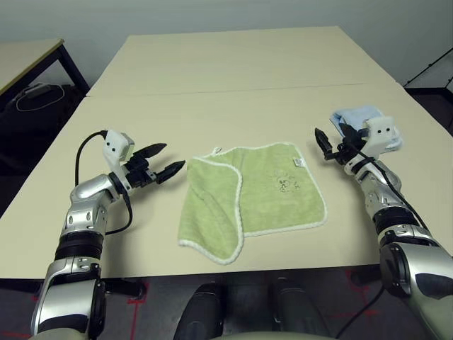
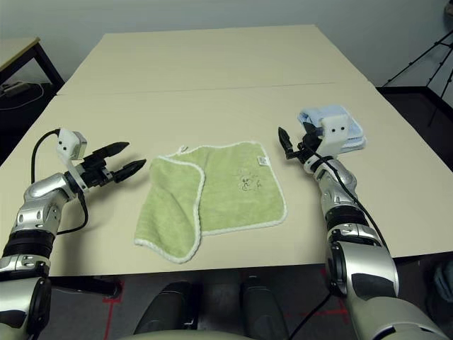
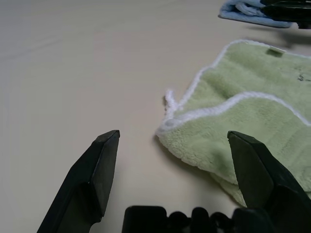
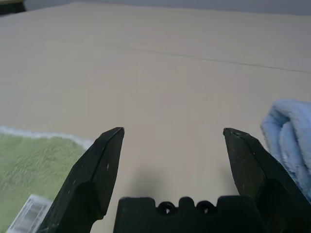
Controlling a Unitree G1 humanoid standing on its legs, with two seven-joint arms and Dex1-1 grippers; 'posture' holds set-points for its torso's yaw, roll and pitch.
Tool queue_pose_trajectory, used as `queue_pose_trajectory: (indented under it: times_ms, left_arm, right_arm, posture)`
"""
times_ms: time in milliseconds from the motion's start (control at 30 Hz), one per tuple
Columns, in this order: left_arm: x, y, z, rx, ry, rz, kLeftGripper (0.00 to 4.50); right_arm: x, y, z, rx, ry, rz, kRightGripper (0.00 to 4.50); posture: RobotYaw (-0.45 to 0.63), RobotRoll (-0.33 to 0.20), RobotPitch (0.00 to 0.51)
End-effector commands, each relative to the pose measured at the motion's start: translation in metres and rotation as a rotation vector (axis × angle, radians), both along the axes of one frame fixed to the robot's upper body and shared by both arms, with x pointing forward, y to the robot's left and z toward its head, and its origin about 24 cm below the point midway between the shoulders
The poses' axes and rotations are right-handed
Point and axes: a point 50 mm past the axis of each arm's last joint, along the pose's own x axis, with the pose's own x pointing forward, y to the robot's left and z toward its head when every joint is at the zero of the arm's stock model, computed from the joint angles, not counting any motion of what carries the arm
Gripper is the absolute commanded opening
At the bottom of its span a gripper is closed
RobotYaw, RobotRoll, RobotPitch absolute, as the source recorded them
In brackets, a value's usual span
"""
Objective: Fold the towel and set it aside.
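Judging from how the light green towel (image 1: 251,195) lies, I am partway through: it rests in the middle of the beige table (image 1: 233,85) between my two arms, with its left portion already flapped over onto the rest, the white-edged flap lying at a slant and not square to the layer below. My left gripper (image 1: 161,161) hovers just beside the folded left edge, its black fingers spread wide and holding nothing; the wrist view shows the towel's looped corner right ahead of them. My right gripper (image 1: 327,143) is likewise spread open and empty, near the towel's far right corner where the small white tag (image 1: 299,163) sits, with the folded light blue towel (image 1: 357,117) close behind it. What I reckon remains is another fold to make the bundle compact, some tidying of the skewed edge, then moving it off to one side
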Motion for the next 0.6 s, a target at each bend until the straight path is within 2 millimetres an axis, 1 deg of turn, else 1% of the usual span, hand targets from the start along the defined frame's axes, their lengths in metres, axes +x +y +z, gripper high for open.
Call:
queue_pose_trajectory:
  times_ms: [33, 167, 300, 400, 467, 600]
  left_arm:
    - [-0.007, -0.005, -0.003, 0.033, 0.021, -0.049, 4.5]
    - [-0.009, -0.009, -0.004, 0.033, 0.017, -0.059, 4.5]
    - [-0.009, -0.014, -0.003, 0.029, 0.004, -0.064, 4.5]
    - [-0.008, -0.017, 0.001, 0.022, -0.008, -0.077, 4.5]
    - [-0.008, -0.019, 0.003, 0.02, -0.016, -0.084, 4.5]
    - [-0.009, -0.023, 0.007, 0.015, -0.022, -0.101, 4.5]
  right_arm:
    - [0.003, 0.002, 0.012, -0.08, 0.039, 0.14, 4.46]
    - [0.01, 0.003, 0.027, -0.164, 0.102, 0.219, 4.46]
    - [0.015, 0.004, 0.037, -0.234, 0.171, 0.289, 4.46]
    - [0.02, 0.01, 0.044, -0.326, 0.29, 0.362, 4.46]
    - [0.024, 0.012, 0.046, -0.359, 0.336, 0.353, 4.46]
    - [0.031, 0.019, 0.05, -0.369, 0.367, 0.305, 4.46]
  posture:
    - [0.04, 0.0, 0.132]
    - [0.04, 0.0, 0.132]
    - [0.05, 0.0, 0.13]
    - [0.06, 0.0, 0.13]
    - [0.06, 0.0, 0.131]
    - [0.07, 0.0, 0.133]
